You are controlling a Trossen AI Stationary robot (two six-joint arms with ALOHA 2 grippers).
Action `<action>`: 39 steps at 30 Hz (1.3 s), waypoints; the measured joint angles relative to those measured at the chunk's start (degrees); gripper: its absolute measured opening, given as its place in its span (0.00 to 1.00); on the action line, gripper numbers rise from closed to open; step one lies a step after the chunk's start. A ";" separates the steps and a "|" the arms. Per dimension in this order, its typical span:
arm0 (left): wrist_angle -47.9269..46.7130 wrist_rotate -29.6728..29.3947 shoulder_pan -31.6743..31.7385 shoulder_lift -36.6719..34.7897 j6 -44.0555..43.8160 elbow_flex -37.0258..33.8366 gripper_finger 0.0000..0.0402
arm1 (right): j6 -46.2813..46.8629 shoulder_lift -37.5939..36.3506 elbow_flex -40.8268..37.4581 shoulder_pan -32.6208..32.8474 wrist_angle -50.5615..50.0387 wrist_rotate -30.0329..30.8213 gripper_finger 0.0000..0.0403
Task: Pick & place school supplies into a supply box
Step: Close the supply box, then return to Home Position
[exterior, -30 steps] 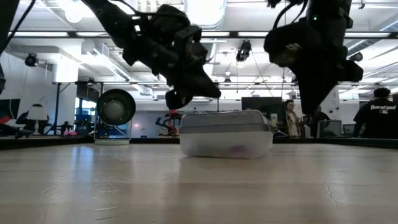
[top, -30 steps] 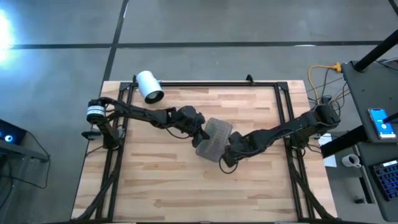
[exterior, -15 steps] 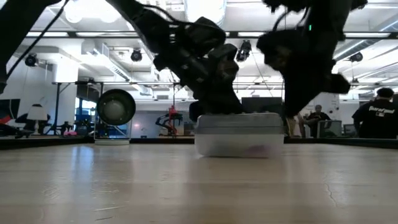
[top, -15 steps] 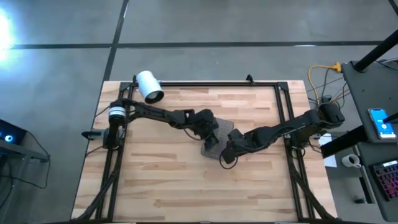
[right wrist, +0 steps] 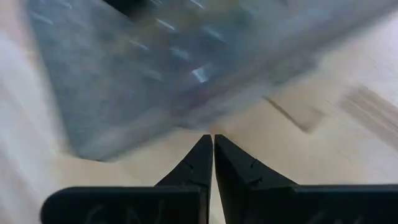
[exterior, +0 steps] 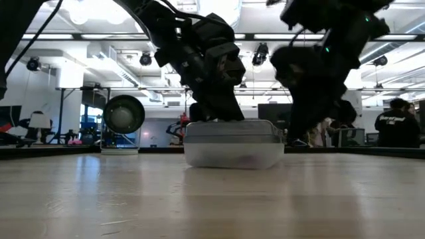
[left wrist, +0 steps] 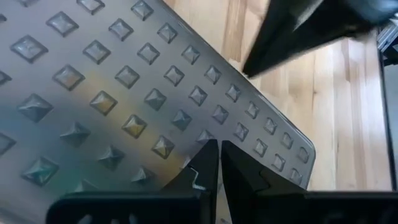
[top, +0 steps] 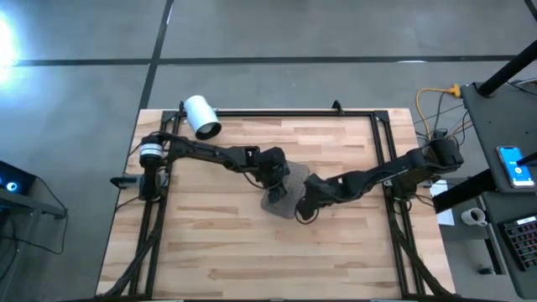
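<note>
1. The left gripper point(left wrist: 214, 163) has its two fingers pressed together with nothing between them. Its tips rest on, or sit just over, the grey studded lid point(left wrist: 124, 93) of the supply box point(top: 281, 200); the low view puts it point(exterior: 216, 109) directly on top of the lid, so contact looks likely.

2. The right gripper point(right wrist: 208, 158) is likewise pinched shut and empty. It points at the box's long side wall point(right wrist: 186, 81) from just beside it, low over the wooden table point(top: 218, 252). In the high view it point(top: 304, 204) is at the box's edge on the right arm's side.

3. Outward from both tools, the box lies between them: under the left tips, in front of the right tips. Its long axis runs slantwise across the table, roughly crosswise to the right arm's line of reach.

4. Through the clear wall in the low view a faint purplish shape point(exterior: 249, 159) shows inside; probably one of the supplies, though I cannot tell which.

5. The lid lies flat and looks down, so the packing seems finished or nearly so. Any last press falls to the left gripper, already above the lid, while the right can brace the side so the box does not slide.

6. The white roll point(top: 201, 116) sits well away behind the left arm.
</note>
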 joint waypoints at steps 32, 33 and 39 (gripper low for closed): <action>0.64 -13.02 -3.89 -15.62 -0.93 -1.28 0.02 | -8.15 -1.27 6.52 -3.43 -14.95 8.83 0.02; 0.48 -14.00 -4.05 -17.13 -0.86 -1.52 0.02 | -8.11 -2.46 7.03 -3.14 -16.27 10.07 0.02; 0.50 -17.66 -4.61 -25.37 -0.87 -4.41 0.02 | -7.62 -9.65 8.09 -1.26 -18.53 12.26 0.02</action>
